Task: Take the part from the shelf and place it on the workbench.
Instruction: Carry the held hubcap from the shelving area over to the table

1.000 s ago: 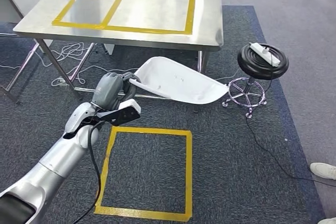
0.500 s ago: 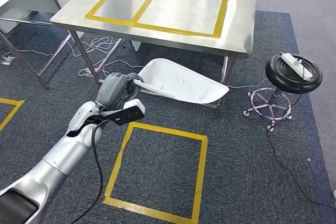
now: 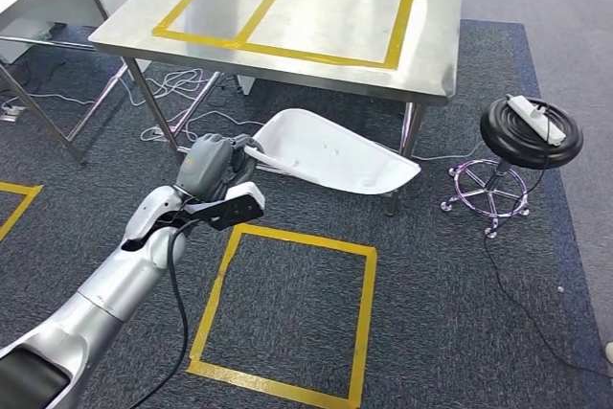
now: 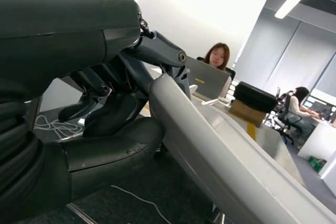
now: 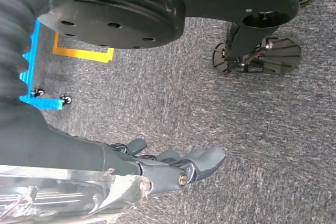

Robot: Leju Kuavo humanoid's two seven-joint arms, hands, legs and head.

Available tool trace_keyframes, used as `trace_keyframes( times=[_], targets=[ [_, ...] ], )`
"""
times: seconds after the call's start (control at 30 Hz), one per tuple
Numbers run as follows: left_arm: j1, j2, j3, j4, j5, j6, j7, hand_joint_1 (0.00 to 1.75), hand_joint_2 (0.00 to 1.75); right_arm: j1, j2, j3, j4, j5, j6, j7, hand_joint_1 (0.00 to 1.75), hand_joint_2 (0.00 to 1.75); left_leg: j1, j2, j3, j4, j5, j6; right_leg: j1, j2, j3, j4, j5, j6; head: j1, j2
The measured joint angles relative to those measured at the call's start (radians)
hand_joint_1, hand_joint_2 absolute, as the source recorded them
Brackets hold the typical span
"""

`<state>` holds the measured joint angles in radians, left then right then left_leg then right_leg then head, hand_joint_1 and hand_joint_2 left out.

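A: Part (image 3: pixel 332 153) status? Looks like a long white curved shell, glossy, tapering to a point away from the hand.

B: Left hand (image 3: pixel 210 165) grips its near edge, holding it above the carpet, in front of the steel workbench (image 3: pixel 434 55).

A: Right hand (image 5: pixel 174 166)?

B: Hanging over the carpet, fingers loosely extended, holding nothing.

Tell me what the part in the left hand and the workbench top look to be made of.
The white part, gripped at one end by the left hand, looks like smooth moulded plastic: a thin curved shell with a soft sheen. The workbench top looks like brushed metal, probably stainless steel: grey, softly reflective, marked with yellow tape.
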<state>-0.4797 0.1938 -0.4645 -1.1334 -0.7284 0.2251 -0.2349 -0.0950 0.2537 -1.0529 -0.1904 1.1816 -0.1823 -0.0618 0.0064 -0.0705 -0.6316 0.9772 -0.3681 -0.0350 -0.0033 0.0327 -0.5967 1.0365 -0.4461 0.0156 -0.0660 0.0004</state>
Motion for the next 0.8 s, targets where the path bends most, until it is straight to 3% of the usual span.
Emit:
trace_keyframes(
  times=[0.27,0.5,0.57,0.63,0.7,0.73,0.8],
  targets=[
    [0.002,0.0,0.0,0.0,-0.002,-0.002,0.0,1.75,1.75,0.0,0.0,0.0,0.0,-0.006,0.0,-0.003,0.0,1.75,-0.002,0.0,-0.002,0.001,0.001,0.002,-0.003,0.0,0.0,-0.004,0.003,0.003,0.0,0.0],
    [0.0,0.007,-0.001,-0.001,-0.001,-0.002,0.0,1.75,1.75,0.0,0.0,0.0,0.0,-0.008,0.0,-0.004,0.0,1.75,-0.004,0.003,0.005,-0.008,-0.001,0.027,-0.007,-0.002,0.004,-0.013,0.002,0.02,0.0,0.0],
    [-0.002,0.007,-0.001,-0.003,-0.002,0.0,0.0,1.75,1.75,-0.001,0.0,0.0,-0.001,-0.008,-0.001,-0.005,0.0,1.75,0.002,0.007,0.018,-0.026,0.004,0.032,-0.005,-0.01,-0.017,0.035,-0.029,0.027,0.005,0.0],
    [-0.002,0.007,-0.001,-0.004,-0.004,0.0,0.0,1.75,1.75,-0.002,0.0,0.0,-0.001,-0.009,-0.002,-0.008,0.0,1.75,0.005,0.01,0.021,-0.029,0.003,0.034,-0.007,-0.019,-0.077,0.155,-0.086,0.032,0.009,0.0],
    [0.004,0.008,-0.001,-0.004,-0.006,0.0,0.0,1.75,1.75,-0.004,0.0,0.0,-0.001,-0.01,-0.002,-0.01,0.0,1.75,0.007,0.01,0.022,-0.027,0.0,0.03,-0.01,-0.023,-0.125,0.241,-0.11,0.039,0.009,0.0],
    [0.007,0.008,-0.002,-0.004,-0.007,0.0,0.0,1.75,1.75,-0.006,0.0,0.0,-0.001,-0.011,-0.002,-0.011,0.0,1.75,0.01,0.01,0.023,-0.024,-0.003,0.026,-0.011,-0.024,-0.125,0.235,-0.095,0.042,0.01,0.0],
    [0.01,0.008,-0.002,-0.004,-0.008,0.0,0.0,1.75,1.75,-0.005,0.0,0.0,-0.001,-0.011,-0.002,-0.01,0.0,1.75,0.018,0.008,0.024,-0.013,-0.013,0.014,-0.017,-0.023,-0.074,0.127,-0.031,0.052,0.01,0.0]
  ],
)
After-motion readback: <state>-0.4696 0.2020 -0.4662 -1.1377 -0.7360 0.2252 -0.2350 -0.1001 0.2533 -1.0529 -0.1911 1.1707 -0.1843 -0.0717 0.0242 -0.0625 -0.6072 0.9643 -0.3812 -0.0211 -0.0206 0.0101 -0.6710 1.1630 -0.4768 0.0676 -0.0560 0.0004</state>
